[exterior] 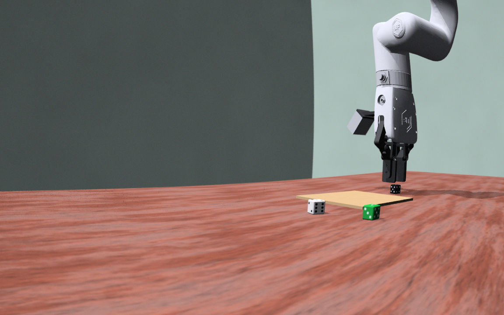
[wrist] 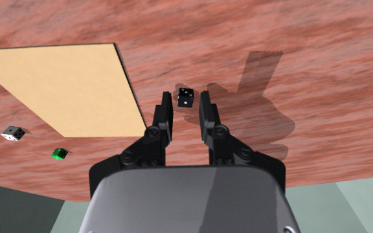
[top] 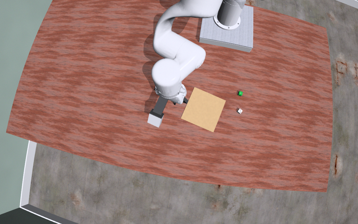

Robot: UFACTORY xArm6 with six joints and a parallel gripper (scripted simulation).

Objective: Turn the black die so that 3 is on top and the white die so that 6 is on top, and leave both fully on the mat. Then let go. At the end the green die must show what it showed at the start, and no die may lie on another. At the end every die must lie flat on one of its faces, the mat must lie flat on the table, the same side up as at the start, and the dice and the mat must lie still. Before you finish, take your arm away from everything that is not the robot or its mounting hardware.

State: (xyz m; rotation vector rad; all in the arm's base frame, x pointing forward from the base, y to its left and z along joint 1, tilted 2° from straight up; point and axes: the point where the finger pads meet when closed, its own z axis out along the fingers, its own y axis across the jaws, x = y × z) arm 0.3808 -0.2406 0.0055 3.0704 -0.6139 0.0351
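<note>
My gripper (exterior: pixel 394 181) (wrist: pixel 186 101) is partly open and empty. Its fingertips hang just above the black die (exterior: pixel 395 189) (wrist: pixel 185 98), which shows between them in the wrist view. The black die lies on the table beside the mat, with what looks like 1 on top and 3 on one side. In the top view the arm mostly hides it. The white die (top: pixel 240 111) (exterior: pixel 316 206) (wrist: pixel 13 133) lies on the table with 3 on top. The green die (top: pixel 240 93) (exterior: pixel 371 211) (wrist: pixel 59 154) shows 1 on top. The tan mat (top: pixel 204 109) (exterior: pixel 353 197) (wrist: pixel 76 90) lies flat.
The white and green dice are off the mat, across it from my gripper. The robot's base plate (top: pixel 224 36) stands at the back of the wooden table (top: pixel 105 83). The grey camera box (top: pixel 155 119) (exterior: pixel 360 122) juts out from the wrist. Arm shadows (wrist: pixel 264 120) fall near the black die.
</note>
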